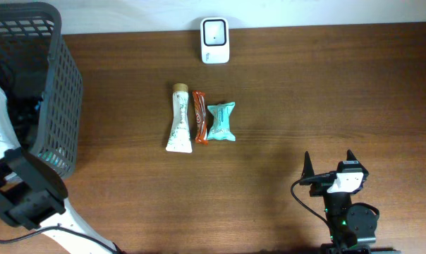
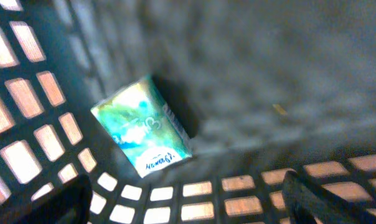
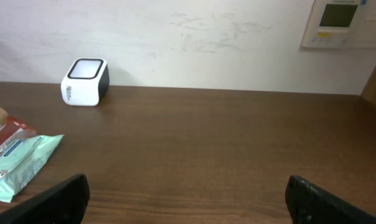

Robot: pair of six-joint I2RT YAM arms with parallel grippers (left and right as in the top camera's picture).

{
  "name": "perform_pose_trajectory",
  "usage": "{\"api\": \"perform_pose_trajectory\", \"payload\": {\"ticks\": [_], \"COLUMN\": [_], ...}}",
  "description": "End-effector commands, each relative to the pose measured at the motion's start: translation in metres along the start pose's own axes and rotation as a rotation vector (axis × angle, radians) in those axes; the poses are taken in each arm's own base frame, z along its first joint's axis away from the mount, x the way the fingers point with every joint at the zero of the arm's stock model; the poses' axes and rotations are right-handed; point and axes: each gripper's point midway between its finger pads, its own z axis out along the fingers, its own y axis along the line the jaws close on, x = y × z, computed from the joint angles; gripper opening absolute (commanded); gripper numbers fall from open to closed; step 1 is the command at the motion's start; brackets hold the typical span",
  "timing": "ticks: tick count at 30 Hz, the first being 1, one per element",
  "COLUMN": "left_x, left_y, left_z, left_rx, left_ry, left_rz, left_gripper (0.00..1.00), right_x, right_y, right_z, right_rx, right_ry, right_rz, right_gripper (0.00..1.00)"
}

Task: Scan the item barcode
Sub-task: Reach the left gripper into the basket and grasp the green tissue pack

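Observation:
A teal and green packet (image 2: 141, 127) with a white end lies tilted on the floor of the dark mesh basket (image 1: 54, 85), close to its wall. My left gripper (image 2: 185, 190) hangs open inside the basket, a little short of the packet, with nothing between its fingers. The white barcode scanner (image 1: 214, 40) stands at the table's far edge; the right wrist view shows the scanner (image 3: 85, 81) at the upper left. My right gripper (image 1: 329, 164) rests open and empty near the front right of the table, its fingertips (image 3: 73, 193) wide apart over bare wood.
Three items lie side by side mid-table: a cream tube (image 1: 179, 118), an orange-brown bar (image 1: 199, 117) and a teal packet (image 1: 221, 121). The basket walls (image 2: 26, 93) close in around my left gripper. A wall unit (image 3: 340, 23) hangs behind the table.

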Motion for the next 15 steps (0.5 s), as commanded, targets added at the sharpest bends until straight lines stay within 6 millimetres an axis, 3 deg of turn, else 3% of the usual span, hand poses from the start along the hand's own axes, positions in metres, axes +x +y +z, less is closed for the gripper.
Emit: {"api": "perform_pose_trajectory", "payload": {"ticks": [1,4,8,10,13,15], "left_x": [0.014,0.026,0.031,0.029,0.021,0.009], "left_y": [0.010,0.019,0.030,0.036,0.027,0.007], "left_z": [0.034,0.058,0.073,0.077,0.078,0.076], "left_rx": [-0.050,-0.086,-0.132,-0.160,-0.121,-0.036], "left_ry": [0.050,0.080,0.081,0.061,0.029,-0.008], "left_rz": [-0.017,-0.020,-0.014,-0.010,-0.016,0.070], "left_gripper": [0.86,0.84,0.63,0.50,0.10,0.11], "right_x": [0.004,0.004,0.004,0.004,0.004,0.004], "right_y": [-0.002,-0.002,-0.002,-0.002,-0.002,-0.002], "right_z": [0.000,0.000,0.000,0.000,0.000,0.000], "right_rx": [0.007,0.007,0.007,0.007,0.007,0.007], "right_ry": [0.009,0.009,0.009,0.009,0.009,0.009], "right_rz": [0.000,0.000,0.000,0.000,0.000,0.000], "right_gripper": [0.99,0.99,0.99,0.99,0.99,0.99]}}
